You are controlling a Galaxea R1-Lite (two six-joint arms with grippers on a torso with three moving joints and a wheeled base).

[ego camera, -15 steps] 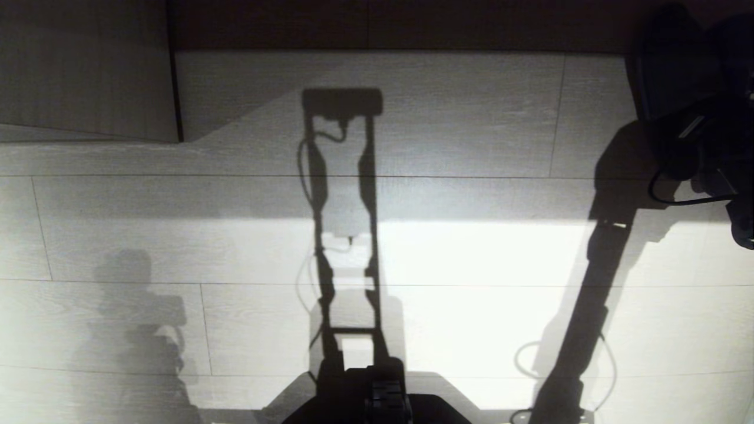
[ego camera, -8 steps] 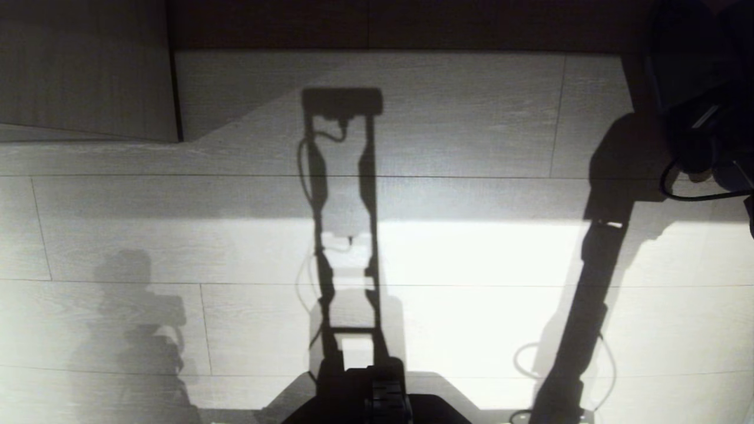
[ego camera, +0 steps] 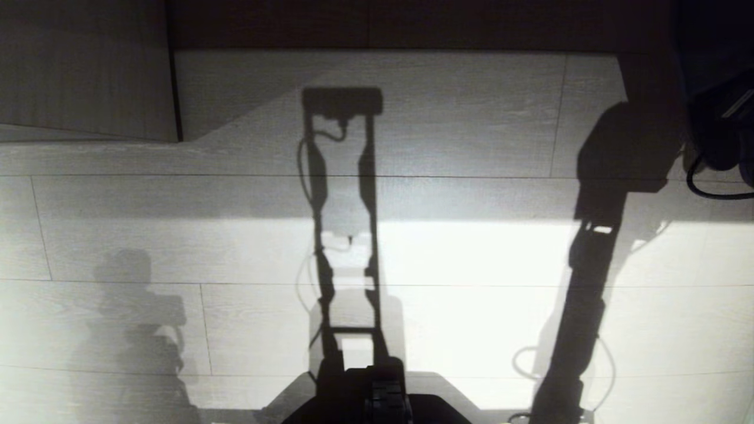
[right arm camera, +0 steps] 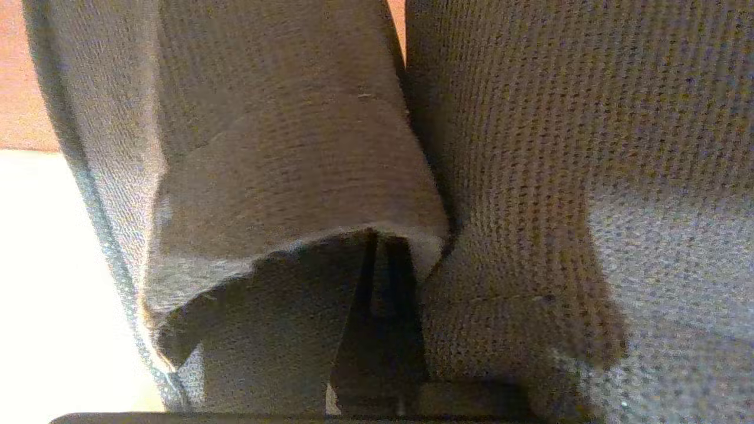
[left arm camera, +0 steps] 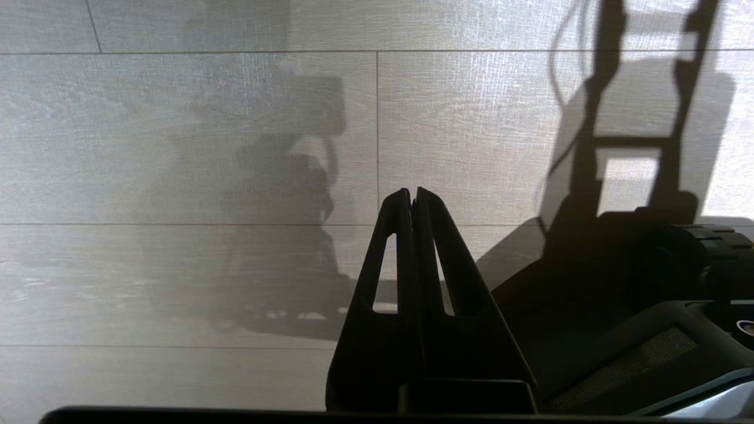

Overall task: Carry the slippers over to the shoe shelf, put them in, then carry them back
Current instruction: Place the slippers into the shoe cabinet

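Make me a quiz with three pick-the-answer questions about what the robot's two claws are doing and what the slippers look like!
1. Where is the left claw?
A. Inside a shelf
B. Hanging over the pale wood-grain plank floor
C. On a table

2. What colour are the flat fabric slippers?
A. Dark charcoal grey
B. Bright red
C. White

3. What state is the right claw in?
A. Wide open and empty
B. Shut on the slippers
C. Shut on a cable

Answers:
1 B: the left wrist view shows only floor planks and shadows beyond its tips.
2 A: grey woven cloth fills the right wrist view.
3 B: its dark fingers sit pressed together, tucked into the slippers' fabric.
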